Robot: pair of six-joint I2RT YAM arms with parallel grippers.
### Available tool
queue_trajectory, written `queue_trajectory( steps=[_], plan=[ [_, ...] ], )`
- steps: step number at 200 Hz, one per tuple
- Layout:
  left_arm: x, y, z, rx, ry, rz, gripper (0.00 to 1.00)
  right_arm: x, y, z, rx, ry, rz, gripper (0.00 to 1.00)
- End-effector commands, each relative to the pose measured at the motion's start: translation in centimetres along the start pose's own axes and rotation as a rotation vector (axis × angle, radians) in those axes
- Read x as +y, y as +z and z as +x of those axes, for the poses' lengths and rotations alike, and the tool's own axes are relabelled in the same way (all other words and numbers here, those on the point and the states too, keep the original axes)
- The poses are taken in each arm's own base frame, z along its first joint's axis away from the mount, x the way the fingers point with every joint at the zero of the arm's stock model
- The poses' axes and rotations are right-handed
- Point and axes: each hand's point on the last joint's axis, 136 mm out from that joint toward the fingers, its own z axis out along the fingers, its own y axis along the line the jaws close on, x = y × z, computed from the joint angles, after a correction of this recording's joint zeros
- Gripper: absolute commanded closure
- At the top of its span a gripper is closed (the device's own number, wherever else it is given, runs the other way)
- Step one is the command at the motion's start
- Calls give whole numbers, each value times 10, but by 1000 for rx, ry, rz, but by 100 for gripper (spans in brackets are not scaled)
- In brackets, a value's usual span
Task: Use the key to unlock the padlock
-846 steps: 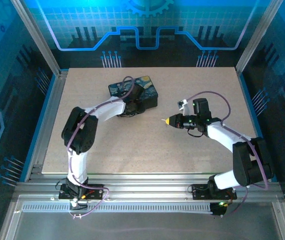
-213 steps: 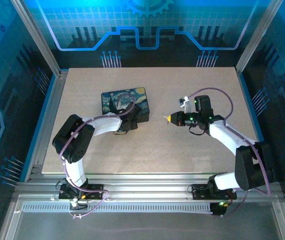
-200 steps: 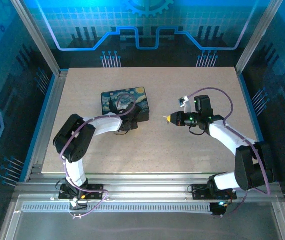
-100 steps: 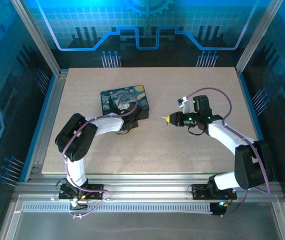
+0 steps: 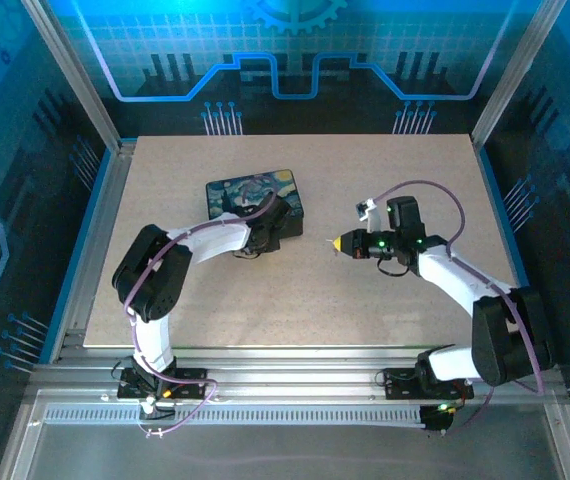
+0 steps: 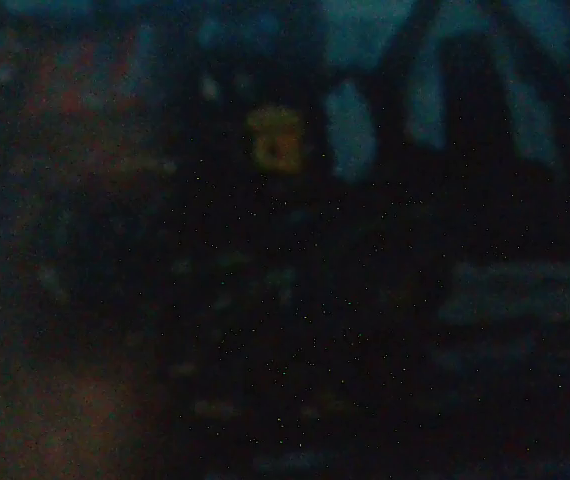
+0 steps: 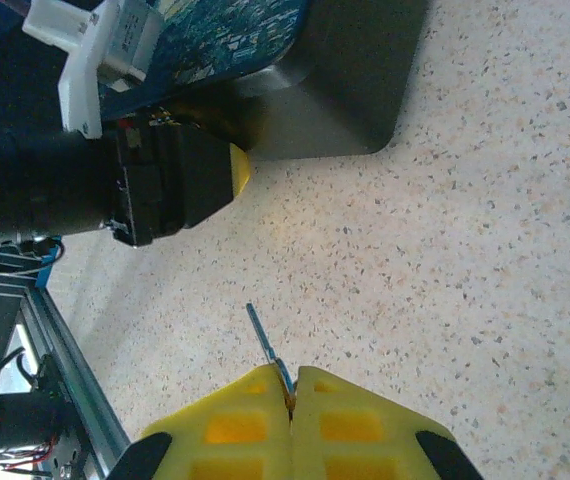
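Right jaws: clenched on the key (image 7: 265, 345), whose blade sticks out past the yellow tips over the bench (image 5: 385, 320), near the painted box (image 5: 250, 192). Left jaws: set against that box's near side. You cannot tell whether they are released or clenched.

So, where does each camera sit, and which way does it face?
Top external: above and behind the bases, looking down on the table; both arms show, left hand at the painted box.
Left wrist: on the left arm; too dark and blurred to tell.
Right wrist: looks along the table past the right hand, shut on the key.
Shared: top and right wrist both show the painted box and left hand.
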Motion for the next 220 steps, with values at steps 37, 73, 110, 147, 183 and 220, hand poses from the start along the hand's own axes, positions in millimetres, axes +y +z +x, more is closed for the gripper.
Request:
queue_trajectory(
  steps=[37,73,110,147,183,220],
  plan=[
    [-10,-79,20,241,69,104,91,23,-16,3,-5,-53,-28,99],
    [-6,-117,31,372,73,99,91,36,-29,10,21,-78,-40,99],
    [-5,-157,38,466,12,119,91,45,-31,16,54,-81,-61,98],
    [4,-186,48,538,-52,101,91,57,-31,15,69,-98,-82,98],
    [10,-193,69,626,-157,76,91,65,-34,17,78,-125,-98,98],
    [15,-199,79,668,-196,46,91,69,-37,20,87,-142,-113,98]
  ],
)
